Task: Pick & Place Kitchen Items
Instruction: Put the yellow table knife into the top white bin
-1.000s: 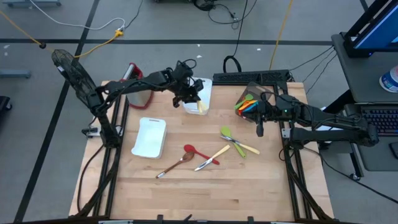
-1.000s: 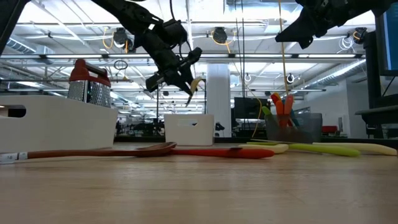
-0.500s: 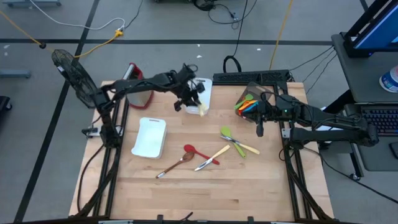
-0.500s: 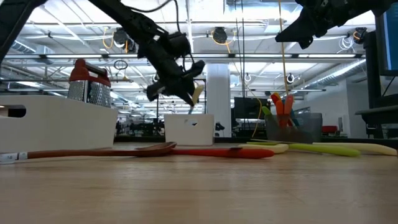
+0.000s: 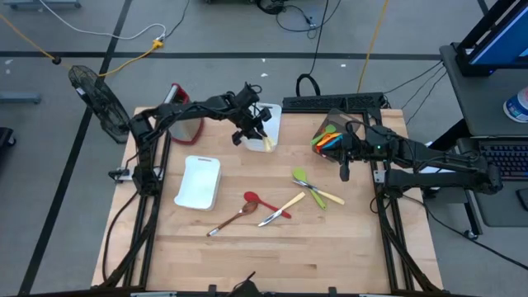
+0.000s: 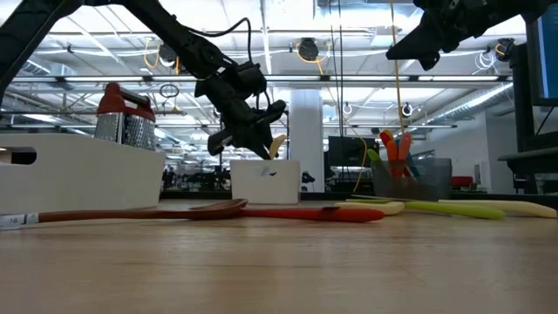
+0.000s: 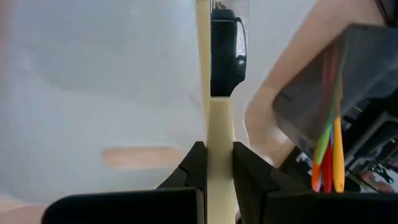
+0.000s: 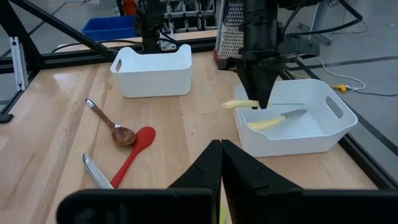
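Observation:
My left gripper is shut on a cream knife just above the white bin at the table's far middle; it also shows in the low view and the right wrist view. A second cream knife lies in that bin. My right gripper is shut and empty beside the grey container of coloured utensils. A green spatula, a cream knife, a red spoon, a wooden spoon and another cream-handled knife lie flat on the table. My left gripper pinches the knife's cream handle between its two fingers. The fingers come from above, pointing down. The knife sits about level, lifted clear, its handle end sticking out past the bin's wall.
A deep white bin stands at the table's left. A metal grater with a red top stands at the far left. A black frame runs along the far edge. Bare wood shows along the near edge.
My left gripper has gone down toward the white bin with the cream knife, still shut on it; the knife now hangs just above the bin's rim. My right gripper has kept still.

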Robot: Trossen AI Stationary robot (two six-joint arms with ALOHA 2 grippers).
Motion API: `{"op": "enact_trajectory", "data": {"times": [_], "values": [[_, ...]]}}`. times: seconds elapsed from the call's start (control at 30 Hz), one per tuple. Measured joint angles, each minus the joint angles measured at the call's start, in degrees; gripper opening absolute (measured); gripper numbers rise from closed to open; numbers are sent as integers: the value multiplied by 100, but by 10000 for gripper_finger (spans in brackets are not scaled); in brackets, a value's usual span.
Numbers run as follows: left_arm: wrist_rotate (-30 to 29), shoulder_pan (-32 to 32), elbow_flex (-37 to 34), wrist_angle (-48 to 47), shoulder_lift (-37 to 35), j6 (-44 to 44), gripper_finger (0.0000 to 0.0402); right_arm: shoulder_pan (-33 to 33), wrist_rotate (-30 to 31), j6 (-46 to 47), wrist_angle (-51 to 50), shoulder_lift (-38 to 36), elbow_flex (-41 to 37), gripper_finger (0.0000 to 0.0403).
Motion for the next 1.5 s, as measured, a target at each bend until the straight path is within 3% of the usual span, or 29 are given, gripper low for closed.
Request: {"op": "enact_trajectory", "data": {"times": [0.37, 1.23, 1.5], "values": [[-83, 130, 0, -38, 0, 142, 77, 0, 0, 20, 26, 0, 0, 3], [-262, 135, 0, -47, 0, 229, 81, 0, 0, 127, 22, 0, 0, 3], [-118, 135, 0, -47, 0, 624, 83, 0, 0, 127, 22, 0, 0, 3]]}}
